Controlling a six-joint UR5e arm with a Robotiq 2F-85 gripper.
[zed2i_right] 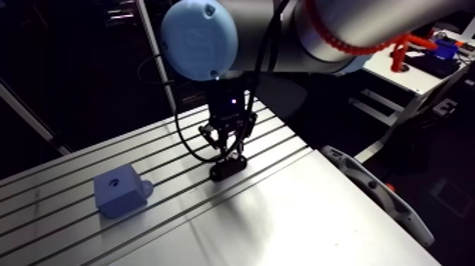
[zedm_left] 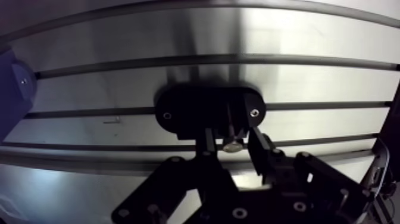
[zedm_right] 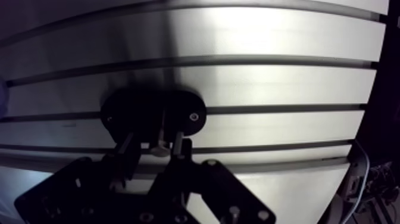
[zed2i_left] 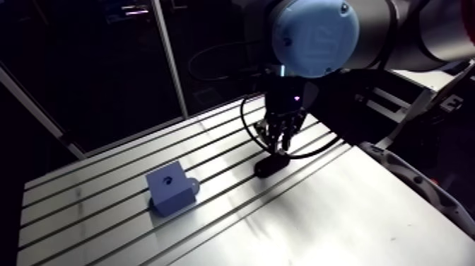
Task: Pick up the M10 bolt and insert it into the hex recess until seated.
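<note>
The M10 bolt [zedm_left: 232,145] stands shank-down in a black oval holder [zedm_left: 202,110] on the slotted table, with its pale head and part of its shank showing. My gripper [zedm_left: 231,137] hangs right over the holder with one finger on each side of the bolt head. A small gap shows beside the head, so the fingers look open around it. A blue block [zed2i_left: 171,187] with a small round hole in its top face sits on the table well away from the gripper [zed2i_left: 281,134]. In the wrist view its corner [zedm_left: 12,89] shows off to one side of the holder.
The aluminium table [zed2i_left: 318,219] has long parallel slots running under the holder and the block. A grey curved guard [zed2i_right: 374,194] lines the table's edge on the side opposite the block. A black cable [zed2i_left: 247,131] loops down beside the gripper.
</note>
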